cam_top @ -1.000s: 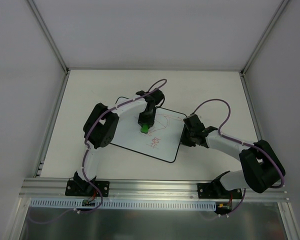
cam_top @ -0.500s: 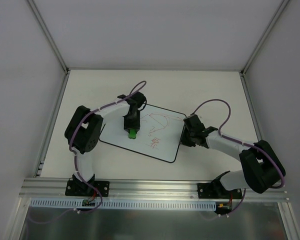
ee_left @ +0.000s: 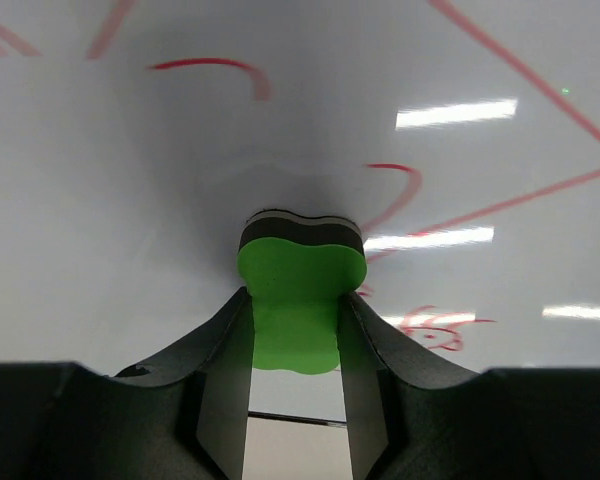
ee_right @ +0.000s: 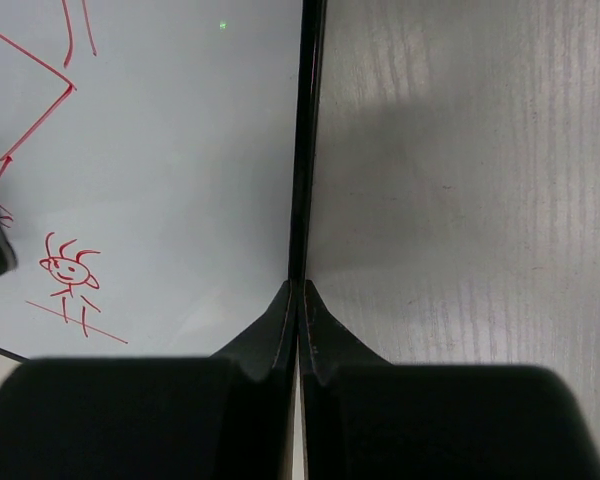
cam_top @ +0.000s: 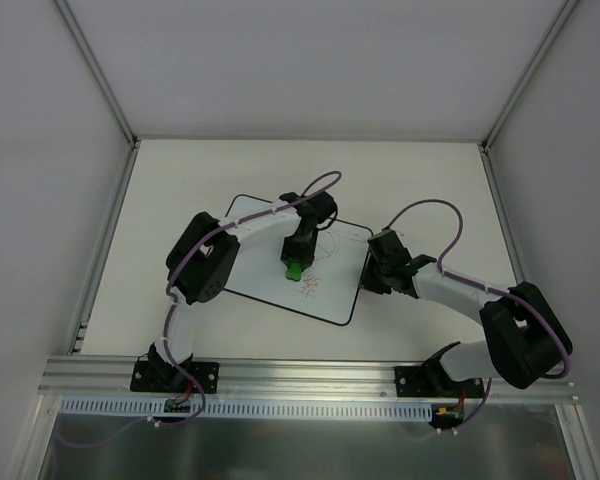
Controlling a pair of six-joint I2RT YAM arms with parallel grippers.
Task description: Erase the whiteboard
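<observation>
L gripper [ee_left: 295, 300]: clamped on green eraser [ee_left: 300, 285], felt face on whiteboard [cam_top: 335, 290].
R gripper [ee_right: 298, 298]: jaws closed, tips at whiteboard's black edge; poss. pressing it.
Red scribbles [ee_left: 400, 185]: beside eraser.

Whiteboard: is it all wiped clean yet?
Not yet. The left part of the whiteboard looks bare white. The left pincer holds the green eraser against the board, and the shut right pincer sits at the board's right edge. Left to wipe: the long red lines and the small red doodle.
</observation>
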